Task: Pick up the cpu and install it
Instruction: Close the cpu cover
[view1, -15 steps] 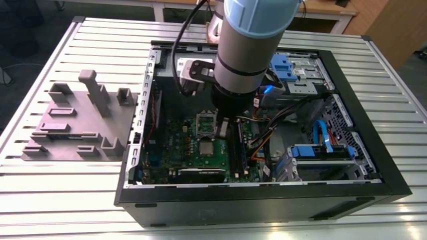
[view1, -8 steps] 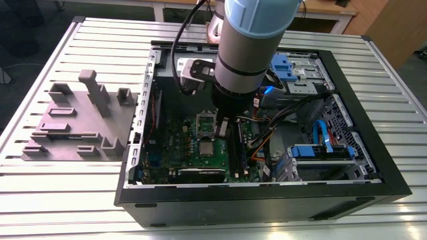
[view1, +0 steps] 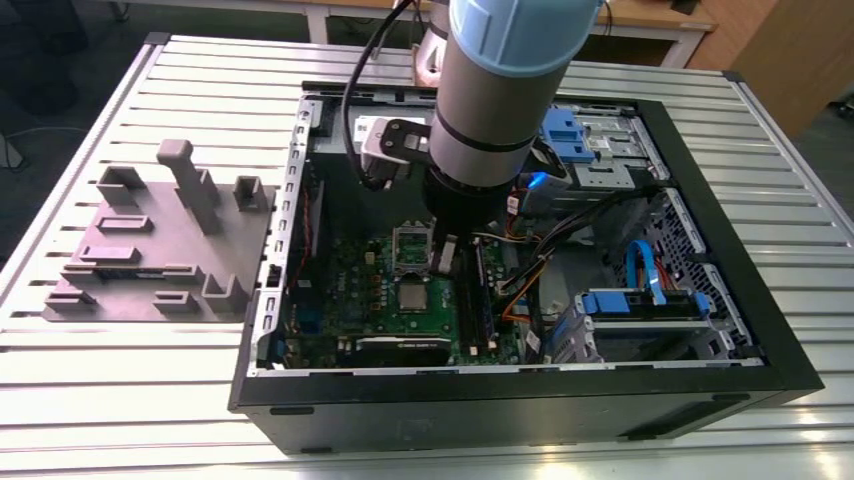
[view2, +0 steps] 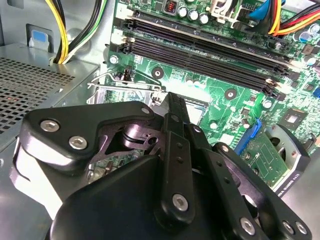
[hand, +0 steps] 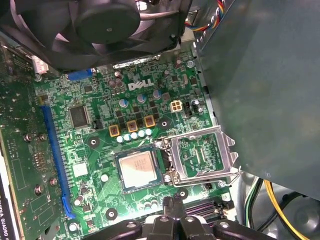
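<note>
The arm reaches down into the open computer case (view1: 521, 390), which lies on its side on the slatted bench (view1: 160, 400). In the exterior view its wrist hangs over the green motherboard (view1: 387, 300), just beside the dark memory slots (view1: 478, 295) on the exterior view's right.

The cpu (hand: 138, 169) (view1: 412, 293) lies flat in its socket on the board, its silver top bare; in the exterior view it sits just below the wrist. The socket frame (hand: 204, 155) is swung open and stands raised beside the chip, touching its socket at the hinge side, with the thin lever wire running along its outer edge.

The claw (hand: 172, 204) hovers above the board near the cpu's edge, holding nothing. Its fingertips (hand: 176, 201) look pressed together in the first wrist view, so it seems narrow to closed.

Room is tight: the grey power-supply box (hand: 260, 90) walls one side just past the frame, the black fan (hand: 107, 25) overhangs another, and a blue slot (hand: 54, 160) borders the board beyond the chip. A grey fixture block (view1: 154, 245) stands on the bench, right beside the case.
</note>
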